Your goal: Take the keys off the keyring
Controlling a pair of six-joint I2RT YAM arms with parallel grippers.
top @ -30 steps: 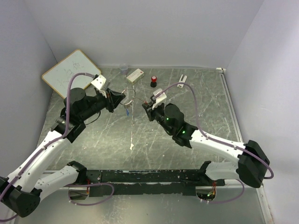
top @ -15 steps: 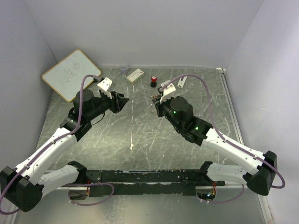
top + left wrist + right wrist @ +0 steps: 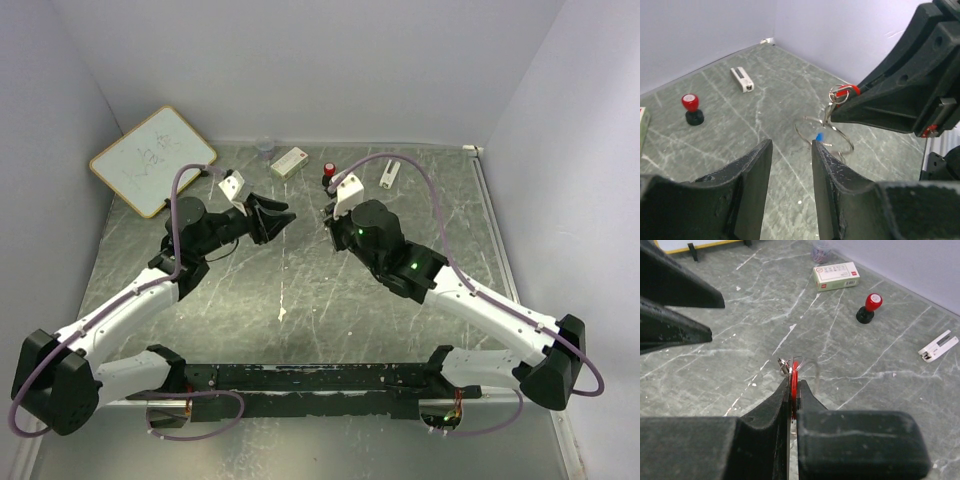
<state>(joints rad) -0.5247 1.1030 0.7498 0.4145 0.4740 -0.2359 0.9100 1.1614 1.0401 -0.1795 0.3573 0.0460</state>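
My right gripper is shut on the red key head, with a small silvery ring at its tip. In the left wrist view the red head sits at the right gripper's tip. The thin silvery keyring hangs below it, with the blue key head on it. My left gripper is open and empty, just short of the ring, its right fingertip close to the blue head. From above, the left gripper and the right gripper face each other above the table's middle back.
A black stamp with a red top stands behind the right gripper. A small white box, a cup and a white strip lie along the back. A whiteboard leans at the back left.
Both arms have moved to the right. The left gripper has moved right, closer to the right gripper.
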